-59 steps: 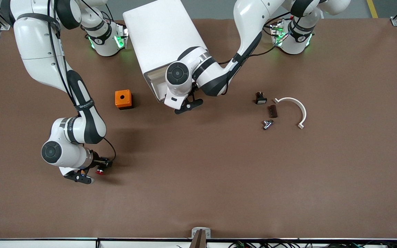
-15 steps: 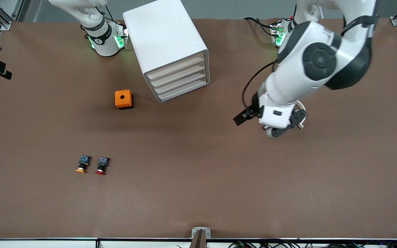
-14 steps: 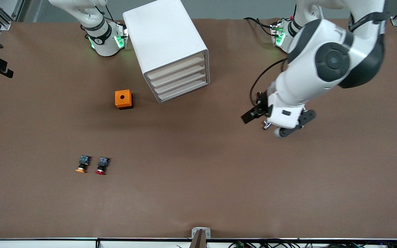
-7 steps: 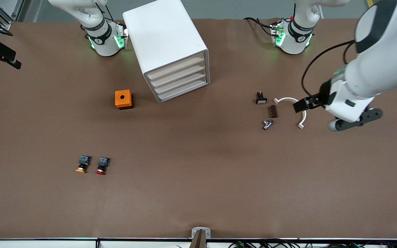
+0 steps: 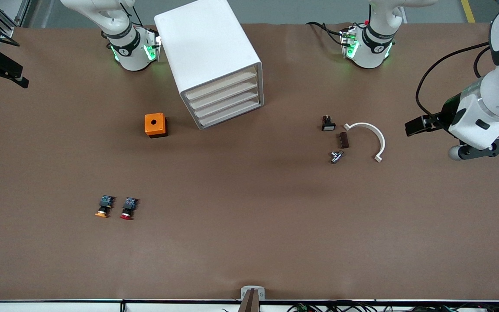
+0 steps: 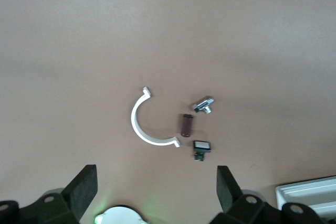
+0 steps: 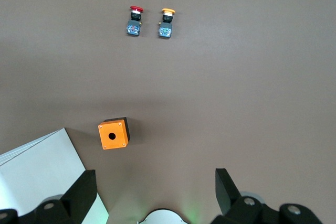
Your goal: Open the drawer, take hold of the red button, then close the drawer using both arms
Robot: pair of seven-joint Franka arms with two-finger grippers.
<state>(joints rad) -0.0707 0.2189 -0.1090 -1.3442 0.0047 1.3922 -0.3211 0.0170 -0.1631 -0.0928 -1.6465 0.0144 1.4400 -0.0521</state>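
Note:
The white cabinet (image 5: 208,52) stands near the arm bases, with all its drawer fronts (image 5: 225,97) shut. The red-capped button (image 5: 127,209) lies on the table near the front camera, beside an orange-capped one (image 5: 102,207); the right wrist view also shows the red-capped button (image 7: 135,20). My left gripper (image 6: 156,184) hangs open and empty, high over the left arm's end of the table, and its hand (image 5: 485,148) shows in the front view. My right gripper (image 7: 155,186) is open and empty, raised high over the right arm's end; only a black part of it reaches the front view's edge.
An orange box with a hole (image 5: 155,125) sits beside the cabinet. Toward the left arm's end lie a white half ring (image 5: 373,136), a brown piece (image 5: 343,140), a metal fitting (image 5: 336,156) and a small black switch (image 5: 328,123).
Earlier my right gripper was at the red button and my left at the drawer fronts. Both arms have since lifted away; over the last second the left swung toward its own table end.

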